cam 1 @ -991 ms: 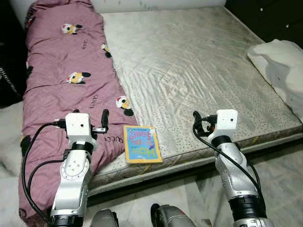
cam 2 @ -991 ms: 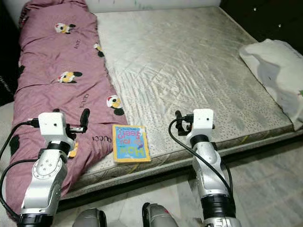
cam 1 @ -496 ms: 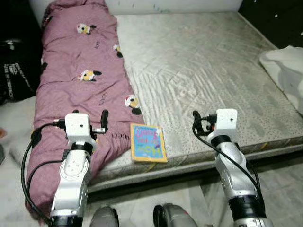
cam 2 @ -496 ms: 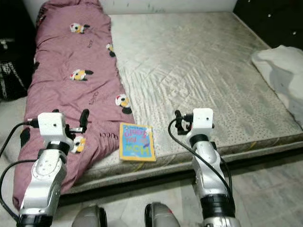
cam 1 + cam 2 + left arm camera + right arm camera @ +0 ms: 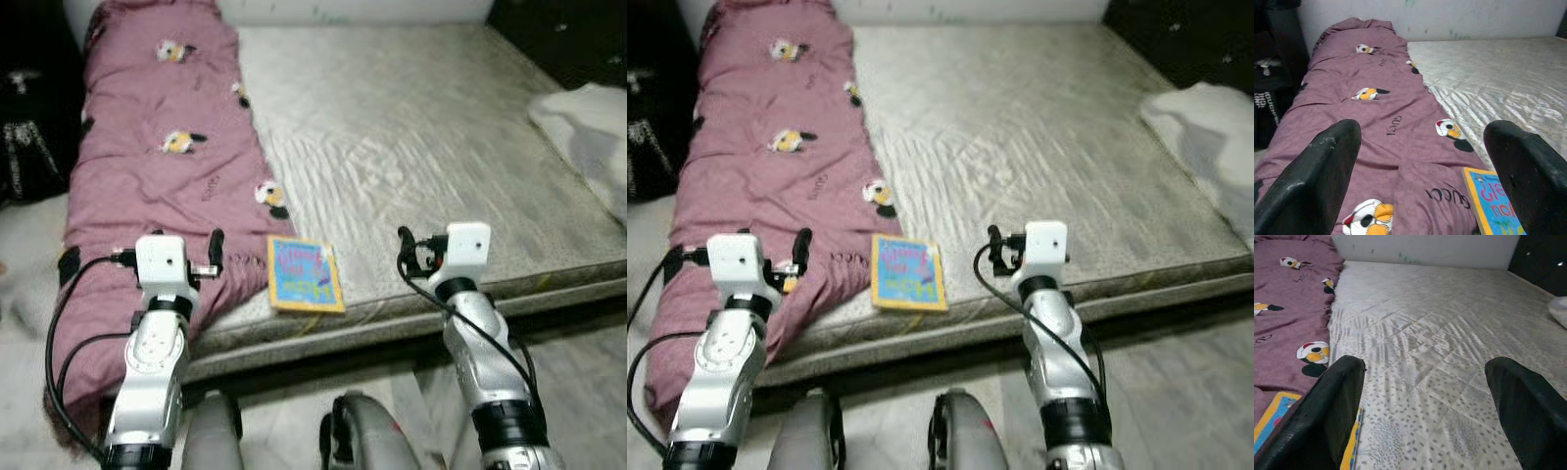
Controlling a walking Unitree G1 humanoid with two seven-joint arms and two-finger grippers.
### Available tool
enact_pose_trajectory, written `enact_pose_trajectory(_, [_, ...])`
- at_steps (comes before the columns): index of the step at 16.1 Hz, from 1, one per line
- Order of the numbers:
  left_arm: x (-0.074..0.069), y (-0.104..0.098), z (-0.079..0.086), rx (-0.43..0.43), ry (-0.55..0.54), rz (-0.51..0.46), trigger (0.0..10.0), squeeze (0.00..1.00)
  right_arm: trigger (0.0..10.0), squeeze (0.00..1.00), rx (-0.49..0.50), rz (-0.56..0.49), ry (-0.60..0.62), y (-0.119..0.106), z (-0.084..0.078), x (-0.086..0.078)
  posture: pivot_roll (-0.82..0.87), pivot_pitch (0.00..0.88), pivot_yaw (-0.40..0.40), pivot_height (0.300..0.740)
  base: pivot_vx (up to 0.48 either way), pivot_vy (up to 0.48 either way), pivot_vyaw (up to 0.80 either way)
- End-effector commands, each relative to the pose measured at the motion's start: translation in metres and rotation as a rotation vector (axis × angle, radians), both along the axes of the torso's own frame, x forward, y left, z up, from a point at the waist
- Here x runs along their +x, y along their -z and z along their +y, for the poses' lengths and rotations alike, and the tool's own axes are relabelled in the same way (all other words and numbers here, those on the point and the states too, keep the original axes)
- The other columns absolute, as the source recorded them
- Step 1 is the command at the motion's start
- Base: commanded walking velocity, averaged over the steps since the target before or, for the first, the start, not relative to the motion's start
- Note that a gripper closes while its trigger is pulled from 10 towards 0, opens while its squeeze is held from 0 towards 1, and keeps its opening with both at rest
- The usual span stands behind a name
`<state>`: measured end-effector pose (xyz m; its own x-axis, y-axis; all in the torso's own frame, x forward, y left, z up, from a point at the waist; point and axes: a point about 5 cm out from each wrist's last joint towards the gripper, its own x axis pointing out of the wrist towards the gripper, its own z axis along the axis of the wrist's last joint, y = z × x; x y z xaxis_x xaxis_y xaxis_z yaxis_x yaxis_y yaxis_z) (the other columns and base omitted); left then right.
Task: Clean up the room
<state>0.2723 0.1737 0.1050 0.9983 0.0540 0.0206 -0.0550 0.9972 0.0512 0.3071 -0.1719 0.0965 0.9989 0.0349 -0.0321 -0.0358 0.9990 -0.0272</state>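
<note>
A thin children's book (image 5: 306,276) with a blue cover and yellow border lies flat near the front edge of the pale mattress (image 5: 421,127). It sits beside a purple quilt (image 5: 167,166) printed with cartoon figures, which covers the mattress's left side. My left gripper (image 5: 214,253) hovers open over the quilt's lower end, just left of the book. In the left wrist view the book's corner (image 5: 1493,205) shows between the open gripper (image 5: 1425,161). My right gripper (image 5: 407,253) is held open above the mattress, right of the book, fingers (image 5: 1337,406) spread wide with nothing between them.
A white pillow or bundle of cloth (image 5: 588,117) lies at the bed's right edge. A black bag (image 5: 29,127) stands on the floor left of the bed. Pale marble floor (image 5: 578,372) runs along the bed's front. A white wall (image 5: 1449,19) backs the bed.
The whole picture has shifted as the camera moved, and the bed's front edge now sits higher in view. Both arms keep the same raised pose. The book and quilt lie as before.
</note>
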Motion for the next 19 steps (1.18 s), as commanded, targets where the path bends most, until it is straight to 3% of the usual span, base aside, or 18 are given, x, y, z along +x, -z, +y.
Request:
enact_pose_trajectory(1, [0.006,-0.003,0.002,0.011,-0.02,-0.019,10.0,0.0,10.0,0.0,-0.003,-0.027,0.011,-0.006,-0.004,0.006,0.01,0.042,-0.047,0.658,0.0,0.0,0.0])
enact_pose_trajectory(4, [0.007,-0.012,0.012,0.003,-0.066,-0.052,10.0,0.0,10.0,0.0,0.008,-0.048,0.004,-0.014,-0.001,0.008,0.03,0.065,-0.069,0.658,0.0,0.0,0.0])
enact_pose_trajectory(7, [-0.001,-0.002,0.022,0.022,-0.089,-0.02,10.0,0.0,10.0,0.0,0.009,-0.024,0.003,-0.007,-0.002,0.002,0.01,0.089,-0.074,0.658,0.0,0.0,0.0])
enact_pose_trajectory(11, [-0.003,-0.003,0.018,0.006,-0.109,-0.021,10.0,0.0,10.0,0.0,0.007,0.003,-0.026,-0.001,-0.002,-0.005,0.03,0.141,-0.082,0.658,0.0,0.0,0.0])
enact_pose_trajectory(16, [-0.012,0.002,0.027,0.013,-0.108,0.021,10.0,0.0,10.0,0.0,0.012,0.022,-0.03,0.004,0.004,-0.022,0.0,0.202,-0.06,0.603,0.0,0.0,0.0])
enact_pose_trajectory(19, [-0.008,-0.001,0.023,-0.004,-0.093,0.023,10.0,0.0,10.0,0.0,-0.001,0.033,-0.022,0.002,0.001,-0.021,-0.01,0.244,-0.06,0.599,0.0,0.0,0.0])
